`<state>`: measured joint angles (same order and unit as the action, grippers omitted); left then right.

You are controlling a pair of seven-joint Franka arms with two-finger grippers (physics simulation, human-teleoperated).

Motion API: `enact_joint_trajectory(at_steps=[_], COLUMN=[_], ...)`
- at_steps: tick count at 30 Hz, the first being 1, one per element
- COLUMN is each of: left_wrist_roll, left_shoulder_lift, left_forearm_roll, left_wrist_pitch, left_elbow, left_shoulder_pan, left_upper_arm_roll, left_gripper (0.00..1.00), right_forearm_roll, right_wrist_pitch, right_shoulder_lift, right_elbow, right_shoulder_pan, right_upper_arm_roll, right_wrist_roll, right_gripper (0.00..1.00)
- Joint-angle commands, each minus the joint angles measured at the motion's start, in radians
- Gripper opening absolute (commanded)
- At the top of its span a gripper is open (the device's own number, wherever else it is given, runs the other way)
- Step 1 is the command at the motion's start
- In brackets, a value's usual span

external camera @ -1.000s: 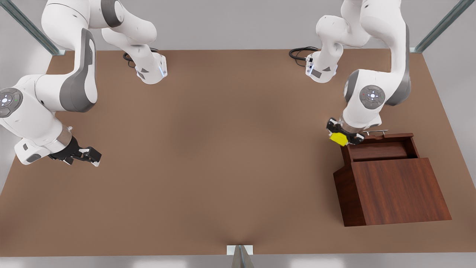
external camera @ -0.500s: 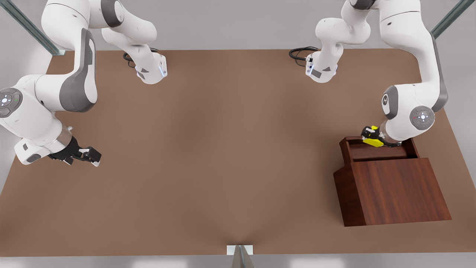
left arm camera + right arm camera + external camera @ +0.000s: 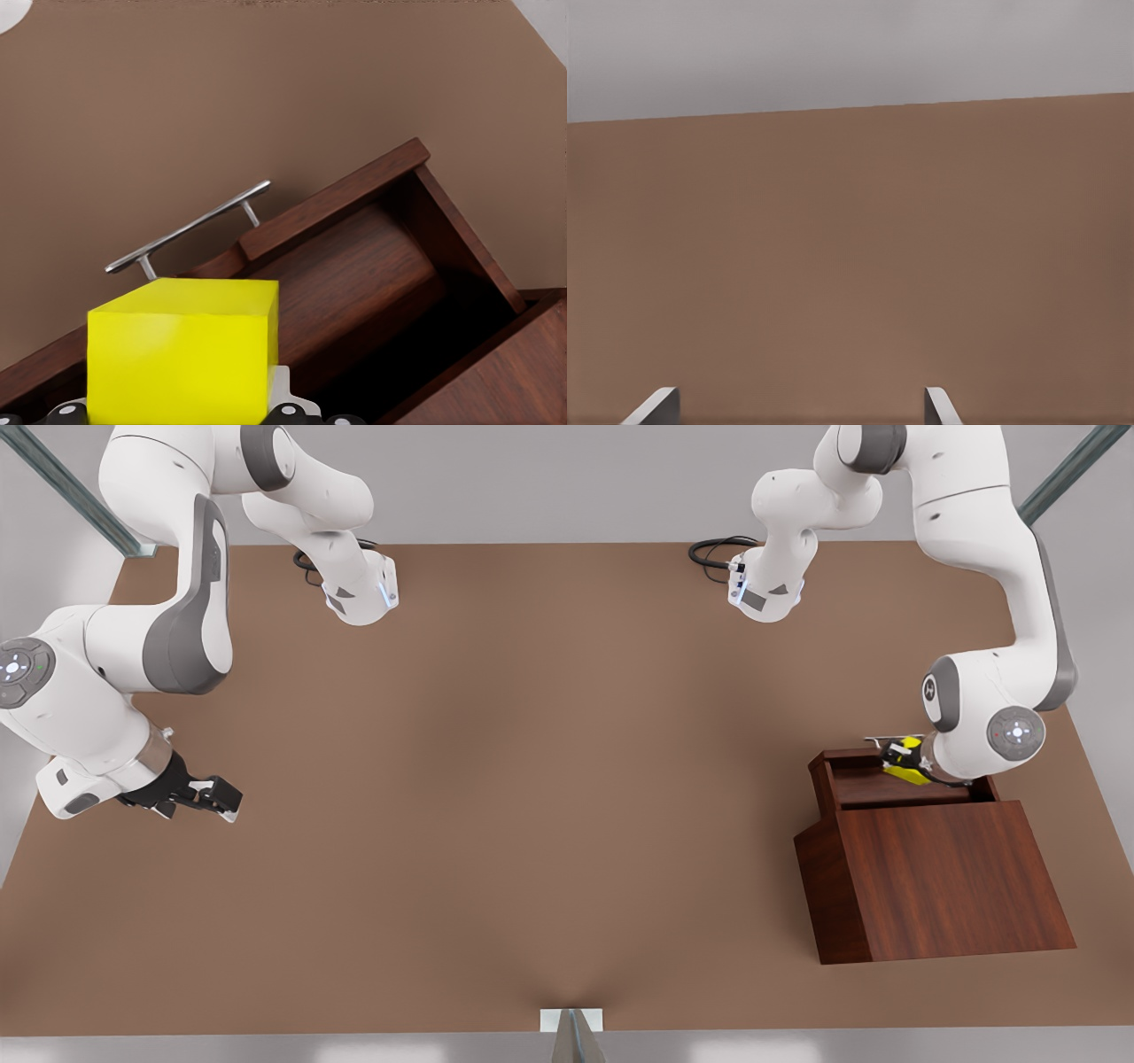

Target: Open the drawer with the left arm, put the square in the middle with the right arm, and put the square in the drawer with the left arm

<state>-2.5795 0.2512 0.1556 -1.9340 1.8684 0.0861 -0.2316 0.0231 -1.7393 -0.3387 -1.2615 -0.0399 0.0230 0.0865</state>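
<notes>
**Cube held over the open drawer**

The left gripper [image 3: 904, 760] is at the front view's right, above the pulled-out drawer [image 3: 873, 786], clenched on the yellow cube [image 3: 910, 771]. In the left wrist view the cube [image 3: 182, 354] sits between the gripper's fingers, above the drawer's [image 3: 354, 274] floor and just inside its front wall, with the silver handle [image 3: 188, 228] beyond that wall. The cube does not touch the drawer floor. The drawer sticks out from the far side of the dark wooden box [image 3: 948, 881], which stands near the desk's [image 3: 532, 779] right edge.

The right gripper [image 3: 213, 795] waits near the desk's left edge, well apart from the box. Its fingertips [image 3: 656, 407] are spread with nothing between them. The wide middle of the desk between the two arms lies bare.
</notes>
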Motion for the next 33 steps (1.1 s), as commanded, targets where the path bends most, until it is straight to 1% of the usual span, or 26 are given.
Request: enact_joint_trajectory(at_steps=[1, 4, 6, 10, 11, 12, 17, 18, 19, 20, 21, 22, 23, 24, 25, 26, 29, 30, 31, 32, 33], left_wrist_roll=[0.056, 0.056, 0.058, 0.056, 0.058, 0.058, 0.067, 0.273, 0.669, 0.977, 1.208, 1.404, 1.532, 1.529, 1.536, 1.682, 2.511, 2.636, 2.636, 2.641, 2.652], left_shoulder_lift=[0.003, 0.029, 0.043, 0.043, 0.043, 0.043, 0.036, -0.033, -0.104, -0.099, -0.099, -0.098, -0.092, -0.093, -0.092, -0.092, -0.092, -0.099, -0.101, -0.096, -0.098], left_forearm_roll=[0.036, 0.036, 0.042, 0.062, 0.062, 0.062, 0.096, 0.127, 0.067, -0.02, -0.045, -0.053, -0.053, -0.045, -0.053, -0.054, -0.048, -0.059, -0.077, -0.077, -0.129], left_wrist_pitch=[-0.008, -0.01, -0.026, -0.072, -0.072, -0.074, -0.06, 0.022, 0.223, 0.387, 0.48, 0.524, 0.543, 0.546, 0.541, 0.543, 0.546, 0.556, 0.53, 0.512, 0.507], left_elbow=[0.0, -0.003, -0.035, -0.035, -0.035, -0.035, -0.037, -0.037, -0.109, -0.242, -0.321, -0.37, -0.411, -0.42, -0.425, -0.443, -0.456, -0.456, -0.491, -0.499, -0.492], left_shoulder_pan=[-0.009, -0.014, -0.026, -0.032, -0.032, -0.032, -0.032, -0.032, -0.031, -0.031, -0.031, -0.031, -0.028, -0.026, -0.025, -0.025, -0.025, -0.025, -0.026, -0.026, -0.031], left_upper_arm_roll=[0.0, 0.0, 0.001, 0.005, 0.006, 0.008, 0.012, 0.058, 0.109, 0.149, 0.181, 0.207, 0.242, 0.293, 0.298, 0.308, 0.324, 0.321, 0.324, 0.327, 0.327], left_gripper=[0.7, 0.72, 0.72, 0.72, 0.8, 1.0, 1.0, 1.0, 1.0, 1.0, 1.0, 1.0, 1.0, 1.0, 1.0, 1.0, 1.0, 1.0, 1.0, 1.0, 1.0], right_forearm_roll=[0.0, 0.0, 0.0, 0.0, -0.002, -0.002, 0.0, 0.0, 0.0, 0.0, 0.0, 0.0, 0.0, 0.0, 0.0, 0.0, 0.0, 0.0, 0.0, 0.0, 0.0], right_wrist_pitch=[0.0, 0.0, 0.0, 0.0, 0.0, 0.0, 0.0, 0.0, 0.0, 0.0, 0.0, 0.0, 0.0, 0.0, 0.0, 0.0, 0.0, 0.0, 0.0, 0.0, 0.0], right_shoulder_lift=[0.001, 0.001, 0.001, 0.001, 0.001, 0.001, 0.001, 0.001, 0.001, 0.001, 0.001, 0.001, 0.001, 0.001, 0.001, 0.001, 0.001, 0.001, 0.001, 0.001, 0.001], right_elbow=[0.001, 0.001, 0.001, 0.001, 0.001, 0.001, 0.001, 0.001, 0.001, 0.001, 0.001, 0.001, 0.001, 0.001, 0.001, 0.001, 0.001, 0.001, 0.001, 0.001, 0.001], right_shoulder_pan=[0.0, 0.0, 0.0, 0.0, 0.0, 0.0, -0.001, -0.003, -0.001, -0.001, -0.001, -0.003, -0.003, -0.003, -0.003, -0.003, -0.003, -0.003, -0.003, -0.003, -0.003], right_upper_arm_roll=[0.0, 0.0, 0.0, 0.0, 0.0, 0.0, 0.0, 0.0, 0.0, 0.0, 0.0, 0.0, 0.0, 0.0, 0.0, 0.0, 0.0, 0.0, 0.0, 0.0, 0.0], right_wrist_roll=[-0.001, -0.001, -0.001, -0.001, -0.001, -0.001, -0.001, -0.001, -0.001, -0.001, -0.001, -0.001, -0.001, -0.001, -0.001, -0.001, 0.001, -0.001, 0.001, -0.001, -0.001], right_gripper=[1.0, 1.0, 1.0, 1.0, 1.0, 1.0, 1.0, 1.0, 1.0, 1.0, 1.0, 1.0, 1.0, 1.0, 1.0, 1.0, 1.0, 1.0, 1.0, 1.0, 1.0])
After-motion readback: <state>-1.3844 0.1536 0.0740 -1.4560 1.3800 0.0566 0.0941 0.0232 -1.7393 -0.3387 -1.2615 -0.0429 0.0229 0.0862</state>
